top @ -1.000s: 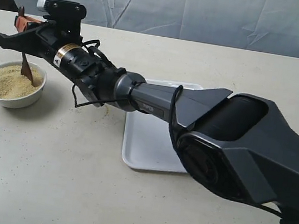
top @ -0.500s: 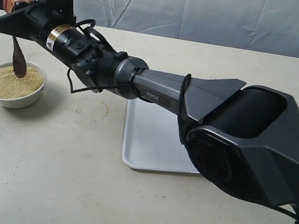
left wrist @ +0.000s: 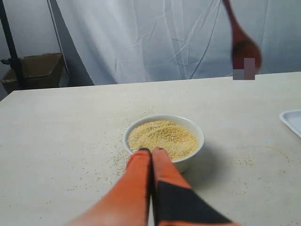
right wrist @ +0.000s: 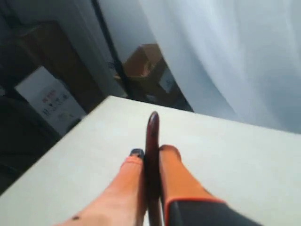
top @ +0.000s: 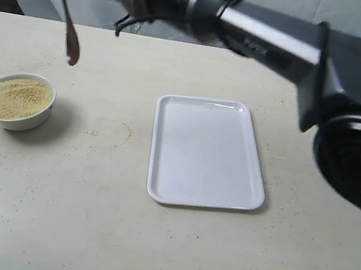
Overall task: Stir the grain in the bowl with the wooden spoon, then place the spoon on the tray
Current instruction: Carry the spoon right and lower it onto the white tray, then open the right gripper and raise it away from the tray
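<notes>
My right arm [top: 263,35] stretches out nearly level and high, its wrist up above the bowl [top: 12,125] and slightly right of it in the exterior view. The right gripper [right wrist: 150,157] is clamped on the wooden spoon [top: 70,30], which hangs clear of the bowl. My left gripper [left wrist: 151,151] has its fingers pressed together with nothing between them, tips aimed at the bowl's near side.
</notes>
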Motion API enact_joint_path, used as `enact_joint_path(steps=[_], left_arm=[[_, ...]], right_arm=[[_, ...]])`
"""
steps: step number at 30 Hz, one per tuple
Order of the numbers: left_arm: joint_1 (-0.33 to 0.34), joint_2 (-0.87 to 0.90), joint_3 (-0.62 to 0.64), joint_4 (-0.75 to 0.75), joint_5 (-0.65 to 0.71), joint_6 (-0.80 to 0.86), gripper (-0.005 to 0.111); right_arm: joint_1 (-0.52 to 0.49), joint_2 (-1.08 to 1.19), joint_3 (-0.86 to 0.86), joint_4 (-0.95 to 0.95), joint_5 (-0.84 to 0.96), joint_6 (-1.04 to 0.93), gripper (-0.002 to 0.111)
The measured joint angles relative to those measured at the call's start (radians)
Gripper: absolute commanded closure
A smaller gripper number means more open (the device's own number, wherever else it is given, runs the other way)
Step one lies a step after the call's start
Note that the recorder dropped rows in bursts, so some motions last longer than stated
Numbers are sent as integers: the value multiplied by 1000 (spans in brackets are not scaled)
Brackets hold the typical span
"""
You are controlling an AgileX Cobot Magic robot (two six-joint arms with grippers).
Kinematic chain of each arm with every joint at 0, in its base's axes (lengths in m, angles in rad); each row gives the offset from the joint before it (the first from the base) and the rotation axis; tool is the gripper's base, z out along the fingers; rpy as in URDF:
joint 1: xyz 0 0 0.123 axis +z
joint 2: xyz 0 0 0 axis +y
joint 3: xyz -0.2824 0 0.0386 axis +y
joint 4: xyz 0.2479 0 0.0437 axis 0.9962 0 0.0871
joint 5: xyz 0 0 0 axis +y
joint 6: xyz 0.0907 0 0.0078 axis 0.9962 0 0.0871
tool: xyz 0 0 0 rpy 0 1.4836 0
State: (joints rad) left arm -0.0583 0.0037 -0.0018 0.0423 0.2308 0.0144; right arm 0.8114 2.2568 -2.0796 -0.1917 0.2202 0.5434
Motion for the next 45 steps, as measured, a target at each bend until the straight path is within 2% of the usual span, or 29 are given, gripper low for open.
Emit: enact_joint_path(steps=[3, 7, 9, 11, 14, 18, 25, 33, 35, 37, 41, 43, 45], left_arm=[[0, 0, 0, 0, 0, 0, 107], [0, 0, 0, 0, 0, 0, 107], [0, 0, 0, 0, 0, 0, 107], [0, 0, 0, 0, 0, 0, 107], [0, 0, 0, 0, 0, 0, 107], [0, 0, 0, 0, 0, 0, 107], [0, 0, 0, 0, 0, 0, 107], [0, 0, 0, 0, 0, 0, 107], [0, 0, 0, 0, 0, 0, 107], [0, 0, 0, 0, 0, 0, 107], [0, 0, 0, 0, 0, 0, 107], [0, 0, 0, 0, 0, 0, 107], [0, 0, 0, 0, 0, 0, 107]], right_arm=[[-69, -57, 0, 153, 229, -134, 109], [-224, -87, 0, 702, 558, -570, 109], [-313, -87, 2, 919, 720, -753, 109], [-386, -85, 16, 1051, 870, -852, 109], [-460, -85, 68, 1117, 964, -904, 109], [-510, -85, 204, 1127, 957, -929, 109], [-508, -61, 495, 1182, 722, -1000, 109], [-505, 21, 545, 1279, 673, -1031, 108], [-500, 32, 545, 1283, 661, -1031, 101], [-495, 38, 545, 1285, 645, -1031, 90], [-481, 43, 545, 1277, 628, -1031, 58], [-479, 43, 545, 1253, 623, -1031, 51], [-479, 43, 545, 1228, 623, -1031, 51]])
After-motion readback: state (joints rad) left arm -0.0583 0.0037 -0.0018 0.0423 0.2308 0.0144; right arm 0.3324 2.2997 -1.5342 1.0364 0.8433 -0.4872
